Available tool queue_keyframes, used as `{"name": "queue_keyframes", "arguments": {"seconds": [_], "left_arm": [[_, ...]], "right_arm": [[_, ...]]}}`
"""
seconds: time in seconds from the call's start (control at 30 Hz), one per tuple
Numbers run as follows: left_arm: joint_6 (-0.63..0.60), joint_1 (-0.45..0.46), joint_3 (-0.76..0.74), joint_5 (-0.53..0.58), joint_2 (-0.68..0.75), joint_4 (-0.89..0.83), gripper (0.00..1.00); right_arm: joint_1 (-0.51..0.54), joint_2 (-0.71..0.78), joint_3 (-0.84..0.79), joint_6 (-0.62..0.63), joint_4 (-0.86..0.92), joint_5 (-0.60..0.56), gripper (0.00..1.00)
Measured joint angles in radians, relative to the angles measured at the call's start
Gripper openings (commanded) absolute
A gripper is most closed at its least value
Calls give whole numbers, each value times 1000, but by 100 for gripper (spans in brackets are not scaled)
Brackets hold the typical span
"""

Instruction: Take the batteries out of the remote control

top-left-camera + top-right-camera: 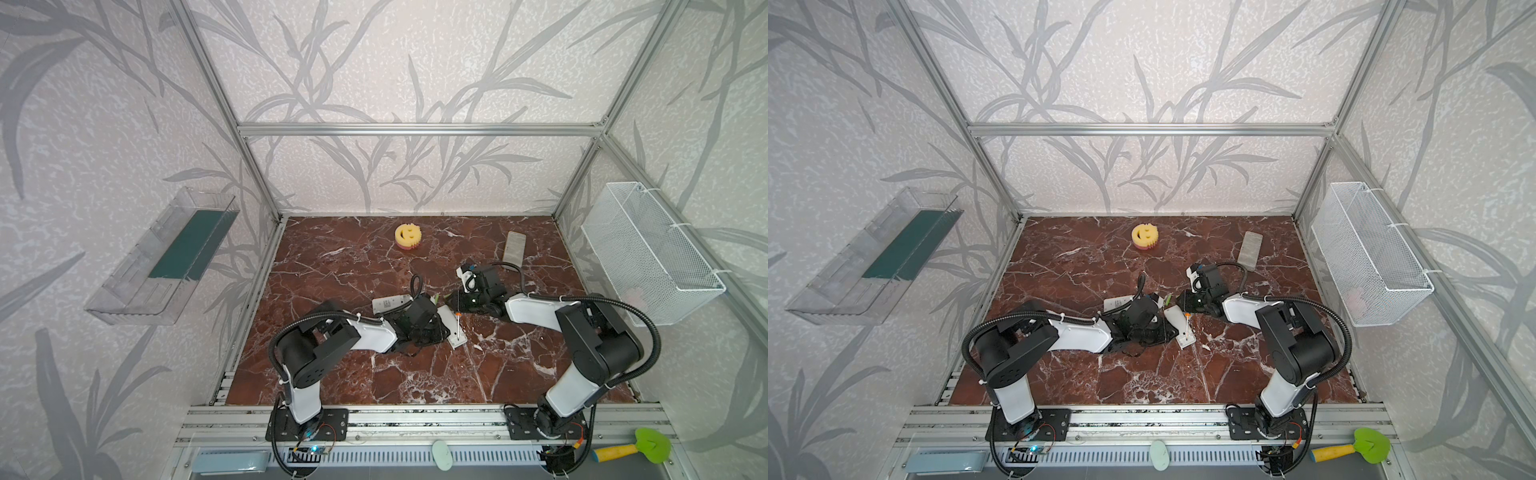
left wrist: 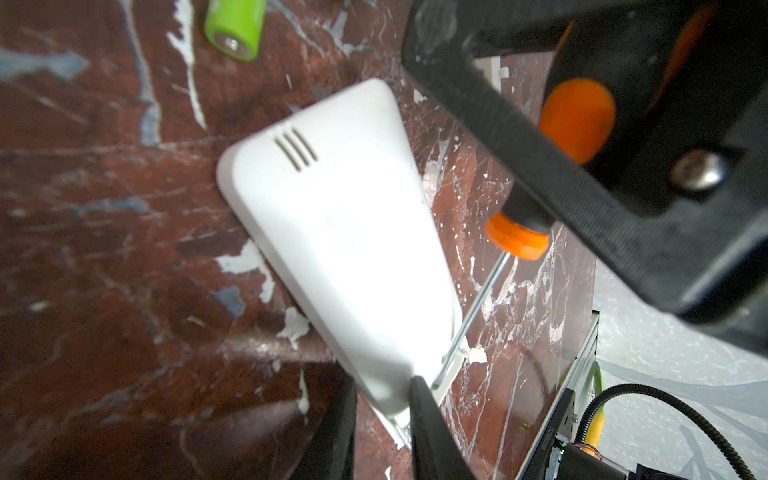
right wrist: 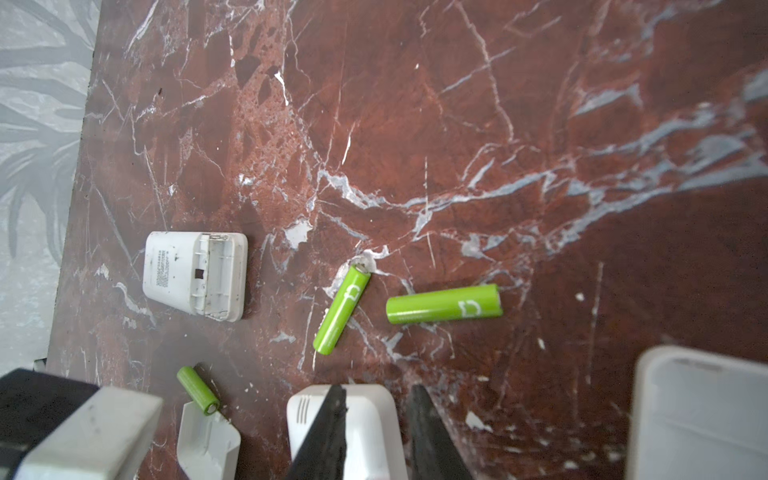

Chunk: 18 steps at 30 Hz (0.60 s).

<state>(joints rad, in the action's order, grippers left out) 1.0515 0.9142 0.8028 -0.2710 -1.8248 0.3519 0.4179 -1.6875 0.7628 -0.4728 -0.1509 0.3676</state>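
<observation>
A white remote control (image 2: pixel 340 249) lies back up in the middle of the marble table (image 1: pixel 340 266). My left gripper (image 2: pixel 382 386) is shut on its near end. An orange-handled screwdriver (image 2: pixel 517 239) leans with its tip at that same end, and my right gripper (image 3: pixel 378 390) is shut on its handle, fingertips hovering over the remote's slotted end (image 3: pixel 361 424). Three lime-green batteries lie loose on the table: two (image 3: pixel 341 309) (image 3: pixel 444 310) just beyond the remote, and one (image 3: pixel 198 390) resting on a small white cover (image 3: pixel 208 440).
A second white remote (image 3: pixel 195 276) lies back up with its compartment open and empty. A grey remote (image 1: pixel 514 246) and a yellow smiley sponge (image 1: pixel 408 236) sit toward the back. A wire basket (image 1: pixel 648 253) hangs on the right wall and a clear shelf (image 1: pixel 166 257) on the left wall.
</observation>
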Motion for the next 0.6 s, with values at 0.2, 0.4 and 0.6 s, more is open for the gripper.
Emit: {"name": "queue_keyframes", "arguments": {"seconds": [0.2, 0.4, 0.6], "left_arm": [[0, -2, 0, 0, 0, 0, 25], [-2, -6, 0, 0, 0, 0, 25], [-8, -8, 1, -2, 1, -4, 25]], "right_arm": [[0, 32, 6, 18, 21, -9, 0], [0, 132, 35, 79, 89, -70, 0], [-1, 232, 68, 171, 166, -198, 0]]}}
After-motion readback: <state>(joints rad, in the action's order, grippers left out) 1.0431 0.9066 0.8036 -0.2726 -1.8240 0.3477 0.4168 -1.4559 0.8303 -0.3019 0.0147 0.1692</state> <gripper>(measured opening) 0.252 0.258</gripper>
